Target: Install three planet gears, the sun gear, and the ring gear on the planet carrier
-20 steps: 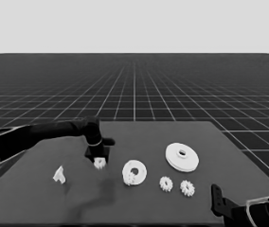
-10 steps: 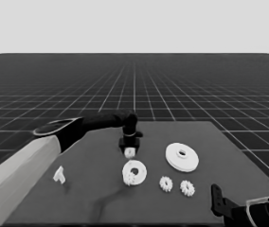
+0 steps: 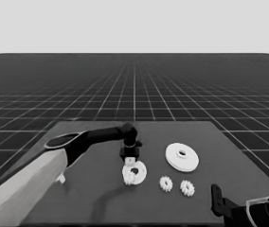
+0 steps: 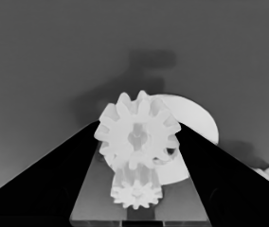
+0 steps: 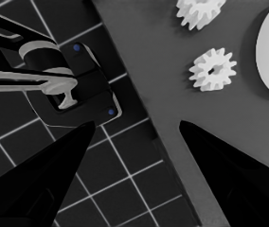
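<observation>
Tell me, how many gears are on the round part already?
One gear looks already seated on the smaller round part. The left gripper holds a second gear just above it, not yet seated. Two more gears lie loose on the table, and the larger round part is unused beside them. The right gripper waits at the near right corner.

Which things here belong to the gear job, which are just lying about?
Job:
- left gripper, shut on a gear above the smaller round part
- gear on that part
- two loose gears
- larger round part

Lying about:
- thin white piece
- right gripper, parked at the table corner
</observation>
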Robot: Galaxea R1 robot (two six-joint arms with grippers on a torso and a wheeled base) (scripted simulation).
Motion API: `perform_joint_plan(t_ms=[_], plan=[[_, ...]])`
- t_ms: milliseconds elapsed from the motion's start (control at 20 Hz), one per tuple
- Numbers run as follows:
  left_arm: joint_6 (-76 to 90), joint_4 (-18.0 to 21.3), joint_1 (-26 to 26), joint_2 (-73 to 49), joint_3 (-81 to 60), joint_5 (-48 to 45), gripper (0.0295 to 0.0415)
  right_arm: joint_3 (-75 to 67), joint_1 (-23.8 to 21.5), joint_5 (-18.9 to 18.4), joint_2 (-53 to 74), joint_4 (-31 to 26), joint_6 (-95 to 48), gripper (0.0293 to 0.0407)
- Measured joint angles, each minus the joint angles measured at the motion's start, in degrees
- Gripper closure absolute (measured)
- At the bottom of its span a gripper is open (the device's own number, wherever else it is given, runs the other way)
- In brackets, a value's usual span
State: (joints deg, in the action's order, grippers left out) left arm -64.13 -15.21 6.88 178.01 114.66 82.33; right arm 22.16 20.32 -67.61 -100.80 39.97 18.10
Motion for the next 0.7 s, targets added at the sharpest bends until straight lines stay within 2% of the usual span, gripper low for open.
perform_joint_plan(t_ms=[100,150,250,500,600,700], plan=[[0.0,0.0,0.0,0.0,0.0,0.0,0.0339,0.0,0.0,0.0,0.0,0.0,0.0,0.0315],[0.0,0.0,0.0,0.0,0.0,0.0,0.033,0.0,0.0,0.0,0.0,0.0,0.0,0.0315],[0.0,0.0,0.0,0.0,0.0,0.0,0.0326,0.0,0.0,0.0,0.0,0.0,0.0,0.0315],[0.0,0.0,0.0,0.0,0.0,0.0,0.0326,0.0,0.0,0.0,0.0,0.0,0.0,0.0315],[-3.1,4.3,-5.1,-1.9,-5.7,3.1,0.0326,0.0,0.0,0.0,0.0,0.0,0.0,0.0315],[-3.7,6.1,-7.2,-2.2,-6.7,3.9,0.0326,0.0,0.0,0.0,0.0,0.0,0.0,0.0315]])
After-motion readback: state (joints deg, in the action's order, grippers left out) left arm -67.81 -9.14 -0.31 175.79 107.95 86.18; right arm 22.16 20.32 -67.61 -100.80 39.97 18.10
